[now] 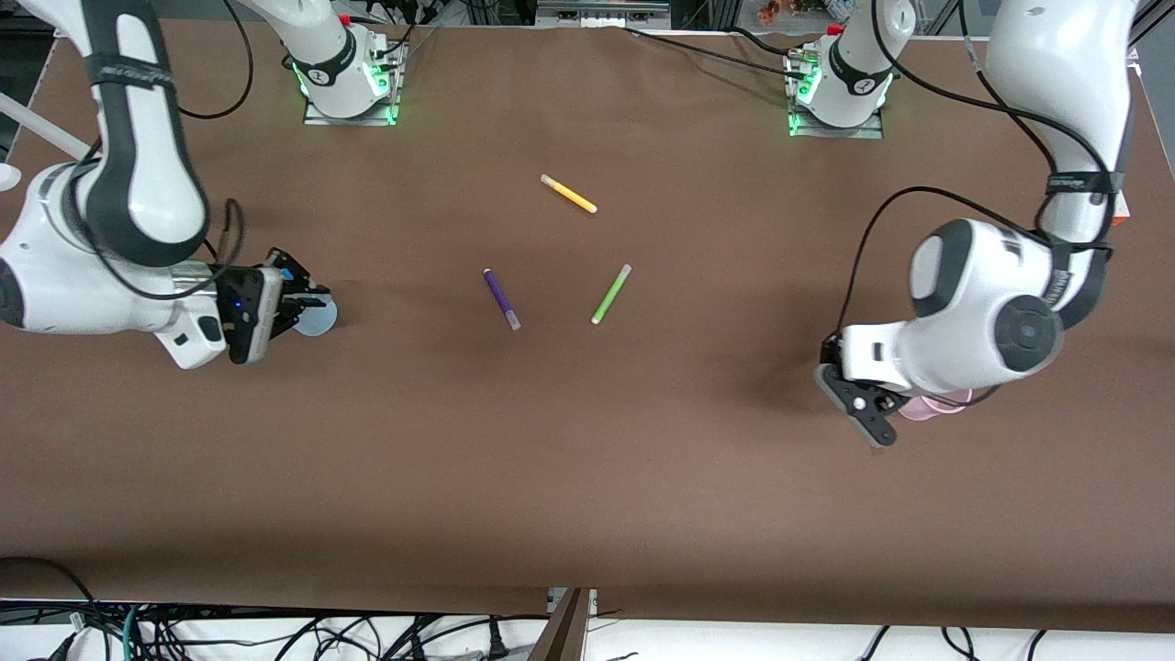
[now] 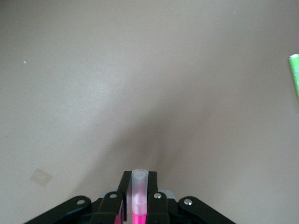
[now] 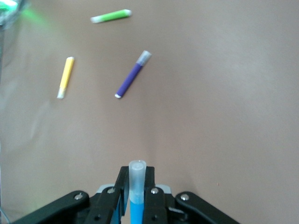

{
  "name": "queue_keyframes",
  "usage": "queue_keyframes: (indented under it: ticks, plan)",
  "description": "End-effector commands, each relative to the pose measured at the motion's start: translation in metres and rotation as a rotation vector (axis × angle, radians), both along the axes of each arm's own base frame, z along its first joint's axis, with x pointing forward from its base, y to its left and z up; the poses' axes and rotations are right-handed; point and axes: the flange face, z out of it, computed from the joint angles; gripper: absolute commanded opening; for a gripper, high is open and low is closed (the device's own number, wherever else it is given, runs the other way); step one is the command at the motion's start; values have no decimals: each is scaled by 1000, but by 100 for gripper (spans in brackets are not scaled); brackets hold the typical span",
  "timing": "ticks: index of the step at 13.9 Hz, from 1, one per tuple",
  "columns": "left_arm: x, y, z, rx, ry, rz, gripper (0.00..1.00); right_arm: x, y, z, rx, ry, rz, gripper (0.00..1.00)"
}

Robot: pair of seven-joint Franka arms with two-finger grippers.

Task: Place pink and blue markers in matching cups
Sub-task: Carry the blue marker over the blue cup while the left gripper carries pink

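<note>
My left gripper (image 1: 904,408) hangs beside the light pink cup (image 1: 936,406) toward the left arm's end of the table. In the left wrist view it (image 2: 139,186) is shut on the magenta-pink marker (image 2: 138,207), which stands upright with its pale cap on top. My right gripper (image 1: 305,305) is over the light blue cup (image 1: 321,317) toward the right arm's end. In the right wrist view it (image 3: 137,179) is shut on the sky-blue marker (image 3: 136,210), also upright with its cap up. The lower ends of both markers are hidden.
Three loose markers lie mid-table: a yellow one (image 1: 569,194) nearest the bases, a dark purple one (image 1: 501,298) and a lime-green one (image 1: 611,294). All three show in the right wrist view; the green one (image 2: 294,74) also shows at the edge of the left wrist view.
</note>
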Motion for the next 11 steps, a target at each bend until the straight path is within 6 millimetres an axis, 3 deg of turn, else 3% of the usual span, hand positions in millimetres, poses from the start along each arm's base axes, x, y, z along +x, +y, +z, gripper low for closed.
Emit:
queue_keyframes:
  ticks: [1,4,7,11]
  plan:
    - [5,47,21,-148,1,-87,0,-22,-44,-34,194,-67,80,0]
    - [12,105,18,-247,-64,-208,0,-25,-66,-53,262,-129,148,0]
    - [19,161,1,-346,-145,-266,0,-26,-66,-60,286,-150,184,0]
    - [23,210,-30,-499,-252,-291,0,-26,-72,-74,328,-175,209,0]
